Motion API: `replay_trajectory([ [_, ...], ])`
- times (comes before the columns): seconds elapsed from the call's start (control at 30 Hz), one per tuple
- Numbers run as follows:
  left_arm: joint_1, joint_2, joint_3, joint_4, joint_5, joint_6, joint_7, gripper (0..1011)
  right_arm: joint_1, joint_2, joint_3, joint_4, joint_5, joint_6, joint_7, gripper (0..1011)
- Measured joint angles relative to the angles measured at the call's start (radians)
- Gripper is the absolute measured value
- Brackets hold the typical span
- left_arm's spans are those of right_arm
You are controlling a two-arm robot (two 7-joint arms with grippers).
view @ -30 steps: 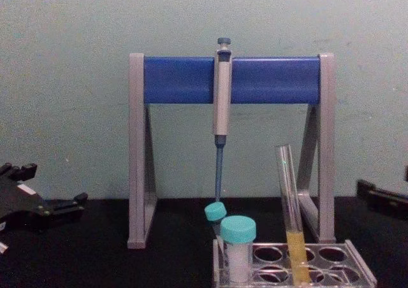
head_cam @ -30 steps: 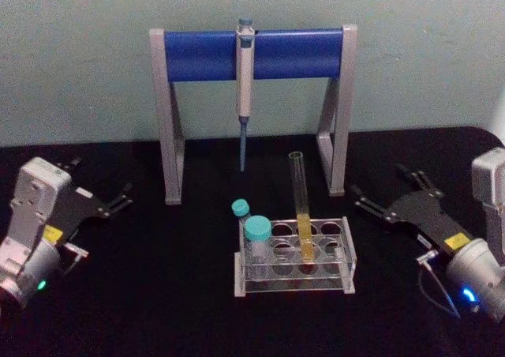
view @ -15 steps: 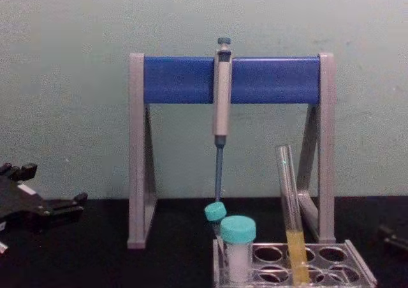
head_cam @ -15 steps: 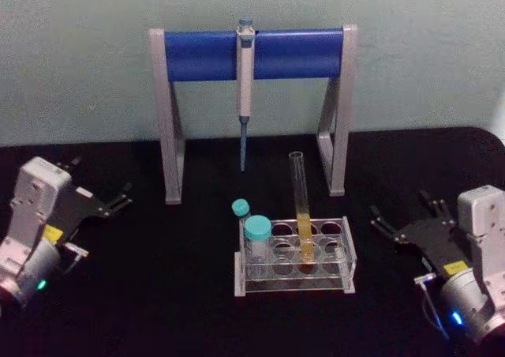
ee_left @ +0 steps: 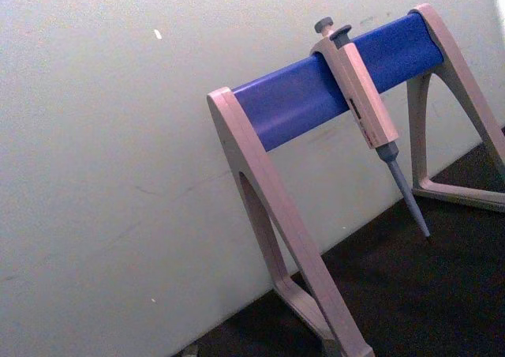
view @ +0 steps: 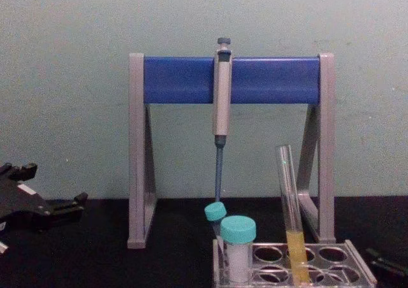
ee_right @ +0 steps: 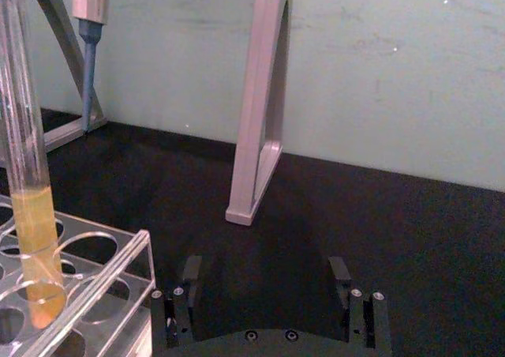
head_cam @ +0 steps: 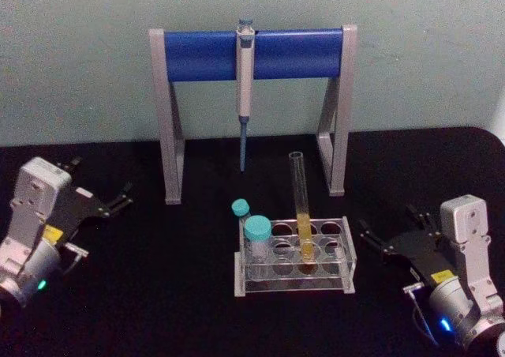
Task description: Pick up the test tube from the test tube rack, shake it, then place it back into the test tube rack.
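the test tube [head_cam: 301, 207] is seen standing in the test tube rack [head_cam: 293, 257], in a hole of the back row near the middle, leaning slightly, its open mouth well above the rack. in the head view both arms are laid out at once: the left gripper [head_cam: 118, 201] rests low at the left of the table, well apart from the rack, and the right gripper [head_cam: 377, 242] is held low just to the right of the rack, its fingers pointed toward it. the right wrist view adds what the head view cannot give: the right gripper's two black fingertips [ee_right: 192, 272] are spread wide with nothing between them, and the rack's clear corner is just beside them. in the chest view the left gripper's [view: 64, 205] fingers are seen from the side, parted and empty.

yellow liquid fills the lower part of the test tube, its level a little above the rack's top plate. two teal-capped tubes [head_cam: 257, 237] are held at the rack's left end; the other holes are seen open.

behind the rack, a grey-and-blue pipette stand [head_cam: 252, 54] carries a hanging pipette [head_cam: 245, 84]. the table [head_cam: 173, 278] is covered in black, and a pale green wall [head_cam: 79, 57] closes the scene.
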Motion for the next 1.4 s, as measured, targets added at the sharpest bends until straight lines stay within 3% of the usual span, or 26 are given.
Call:
replay_trajectory([
  [1.4,0.000,0.000,0.000,0.000,0.000,0.000,0.000,1010,-0.002,0.002,-0.001,-0.003,0.000,0.001,-0.002,1000],
])
